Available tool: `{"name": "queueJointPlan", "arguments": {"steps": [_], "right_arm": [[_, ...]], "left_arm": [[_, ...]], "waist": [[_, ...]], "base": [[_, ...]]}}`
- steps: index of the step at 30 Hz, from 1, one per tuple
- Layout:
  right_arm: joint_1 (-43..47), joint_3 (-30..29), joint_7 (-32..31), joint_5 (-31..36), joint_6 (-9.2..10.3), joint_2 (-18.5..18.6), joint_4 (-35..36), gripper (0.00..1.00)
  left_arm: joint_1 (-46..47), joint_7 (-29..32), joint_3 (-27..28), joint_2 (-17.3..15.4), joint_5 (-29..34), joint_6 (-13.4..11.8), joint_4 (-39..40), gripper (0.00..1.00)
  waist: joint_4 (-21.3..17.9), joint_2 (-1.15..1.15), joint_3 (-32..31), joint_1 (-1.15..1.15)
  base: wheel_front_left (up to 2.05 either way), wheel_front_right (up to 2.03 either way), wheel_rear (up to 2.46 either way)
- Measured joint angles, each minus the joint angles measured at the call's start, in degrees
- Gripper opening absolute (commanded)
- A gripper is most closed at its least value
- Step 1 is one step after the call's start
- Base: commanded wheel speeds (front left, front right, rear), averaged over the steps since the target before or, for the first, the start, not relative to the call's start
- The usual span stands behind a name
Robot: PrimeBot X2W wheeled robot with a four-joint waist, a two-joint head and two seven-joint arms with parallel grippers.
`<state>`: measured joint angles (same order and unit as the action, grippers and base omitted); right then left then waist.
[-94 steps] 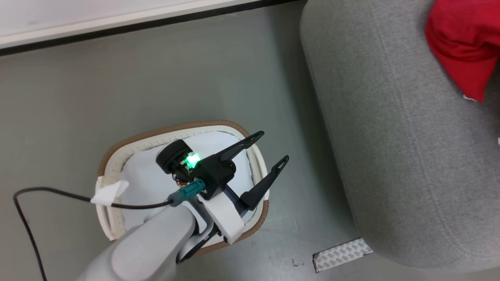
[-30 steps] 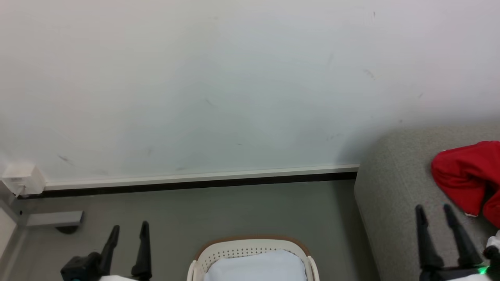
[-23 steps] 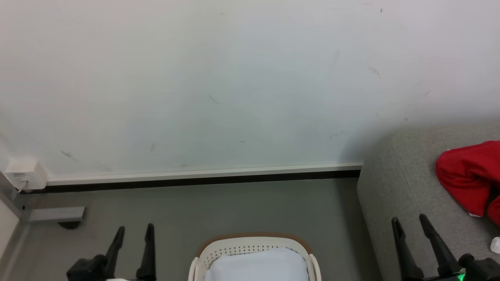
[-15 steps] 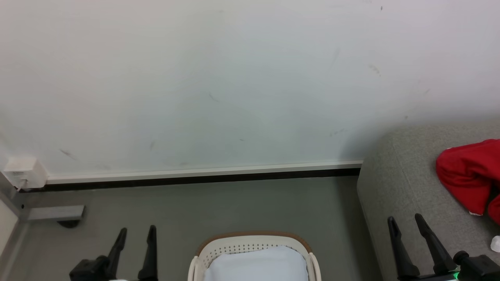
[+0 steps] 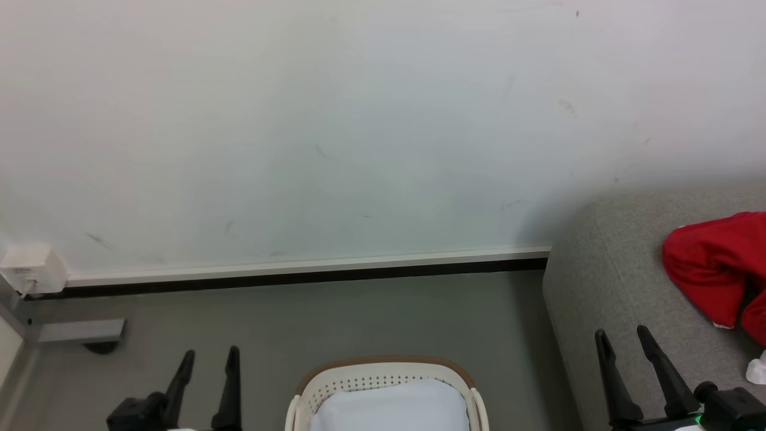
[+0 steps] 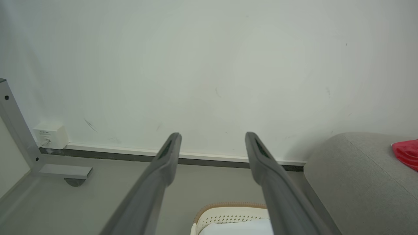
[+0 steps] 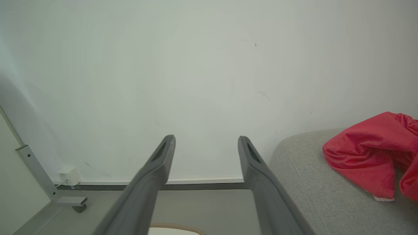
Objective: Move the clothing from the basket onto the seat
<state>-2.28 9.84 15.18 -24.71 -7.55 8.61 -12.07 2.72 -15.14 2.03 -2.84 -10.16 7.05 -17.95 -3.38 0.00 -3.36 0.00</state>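
The red clothing [image 5: 715, 266] lies crumpled on the grey seat [image 5: 604, 281] at the right, also seen as the clothing [image 7: 365, 163] on the seat [image 7: 310, 182] in the right wrist view. The cream basket [image 5: 383, 377] with its brown rim sits on the floor at bottom centre and holds a pale bluish-white pad [image 5: 389, 407]. My left gripper [image 5: 209, 356] is open at the lower left, left of the basket, with nothing between its fingers. My right gripper [image 5: 622, 338] is open over the seat's near edge, left of the clothing and apart from it.
A white wall with a dark baseboard [image 5: 299, 276] runs behind the basket. A grey metal foot [image 5: 81, 330] and a small white wall box [image 5: 33, 269] sit at the far left. Grey floor [image 5: 335, 317] lies between basket and wall.
Three seconds ago the head view looked down on one gripper over the basket; it has since tilted up to the wall. In the last second the right gripper held still.
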Motion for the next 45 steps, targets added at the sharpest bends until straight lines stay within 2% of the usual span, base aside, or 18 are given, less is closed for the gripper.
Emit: {"name": "queueJointPlan", "arguments": {"steps": [8,9,15,45], "right_arm": [[0.0,0.5,0.0,0.0,0.00,0.0,0.0,1.00],[0.1,0.5,0.0,0.0,0.00,0.0,-0.2,0.00],[2.4,1.0,-0.1,-0.3,0.00,-0.5,-2.7,0.00],[1.1,-4.6,-7.6,-24.8,0.00,-2.0,-2.7,0.00]], "left_arm": [[0.0,0.0,-0.2,0.0,-0.5,0.1,-0.1,1.00],[0.0,0.0,-0.2,0.0,-0.6,0.0,-0.3,0.00],[-2.1,0.4,-0.6,0.7,-0.9,0.0,-3.1,0.00],[-0.8,8.0,1.1,0.7,-30.0,0.0,-0.8,0.00]], "waist": [[-0.2,0.00,0.1,0.00],[-0.2,0.00,0.2,0.00],[-0.2,0.00,0.2,0.00],[0.6,0.00,1.0,0.00]], "base": [[0.00,0.00,0.00],[0.00,0.00,0.00],[0.00,0.00,0.00],[0.00,0.00,0.00]]}}
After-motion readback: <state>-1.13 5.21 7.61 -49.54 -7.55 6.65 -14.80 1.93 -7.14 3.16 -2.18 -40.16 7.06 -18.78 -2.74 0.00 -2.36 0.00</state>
